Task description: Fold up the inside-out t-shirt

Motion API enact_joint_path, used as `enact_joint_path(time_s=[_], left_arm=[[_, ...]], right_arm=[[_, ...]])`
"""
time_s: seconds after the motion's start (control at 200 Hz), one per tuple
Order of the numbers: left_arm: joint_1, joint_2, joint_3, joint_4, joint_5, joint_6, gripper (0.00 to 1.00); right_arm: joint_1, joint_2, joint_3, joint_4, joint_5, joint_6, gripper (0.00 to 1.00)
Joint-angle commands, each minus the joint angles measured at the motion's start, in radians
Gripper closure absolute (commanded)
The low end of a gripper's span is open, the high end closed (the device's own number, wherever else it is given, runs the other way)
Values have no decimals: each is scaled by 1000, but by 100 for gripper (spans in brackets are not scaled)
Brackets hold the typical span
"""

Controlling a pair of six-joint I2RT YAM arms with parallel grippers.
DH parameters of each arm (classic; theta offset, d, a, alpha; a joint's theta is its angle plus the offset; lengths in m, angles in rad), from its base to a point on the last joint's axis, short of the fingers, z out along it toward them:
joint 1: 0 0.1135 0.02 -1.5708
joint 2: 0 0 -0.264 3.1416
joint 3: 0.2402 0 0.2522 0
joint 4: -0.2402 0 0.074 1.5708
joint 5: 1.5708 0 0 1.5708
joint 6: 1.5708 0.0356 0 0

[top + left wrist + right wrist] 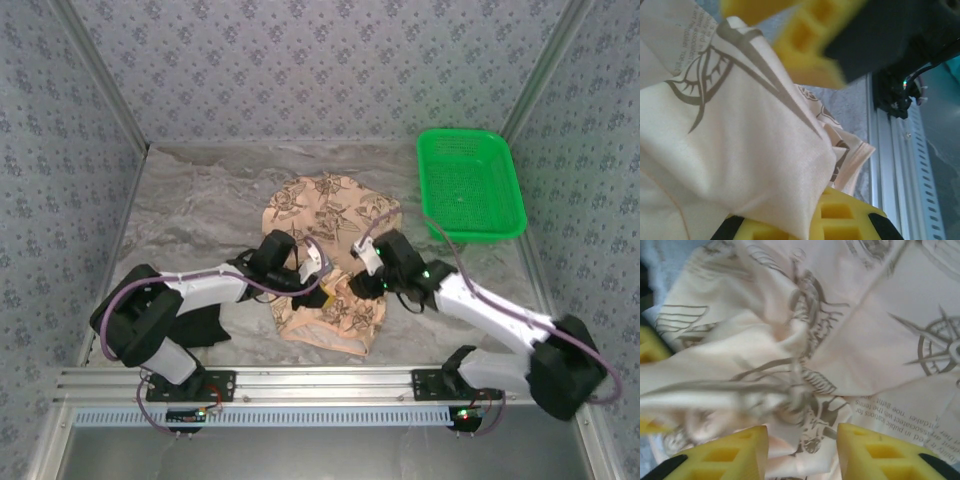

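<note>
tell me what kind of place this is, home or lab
Most likely a robot test booth, not a home: patterned walls box in a marble-look table, the left arm and right arm are bolted to a metal rail, with a t-shirt laid out.

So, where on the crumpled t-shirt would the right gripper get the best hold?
Probably the bunched ridge in the middle of the inside-out t-shirt, coming from above. Fabric stands up in folds there, the outer parts lie flat, and the right gripper straddles it, fingers open.
</note>
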Motion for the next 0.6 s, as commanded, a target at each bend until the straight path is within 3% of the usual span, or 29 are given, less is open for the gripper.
enact_joint_path(time_s=[0.0,0.075,0.17,0.34,0.46,0.545,0.595], left_arm=[[16,-20,46,5,96,-9,100],[19,-11,66,-46,96,20,100],[19,10,81,-65,97,31,100],[17,28,79,-52,107,36,99],[17,21,56,-51,96,46,97],[17,26,43,-58,67,58,95],[18,33,36,-55,60,63,94]], right_arm=[[53,-171,-94,83,130,-111,59],[58,-209,-92,36,52,-156,56],[57,-152,-45,-23,-68,-187,53],[46,56,51,-46,-49,-146,54],[18,164,92,-61,-122,-166,54],[8,216,120,-91,-239,-218,60],[9,225,127,-93,-283,-236,70]])
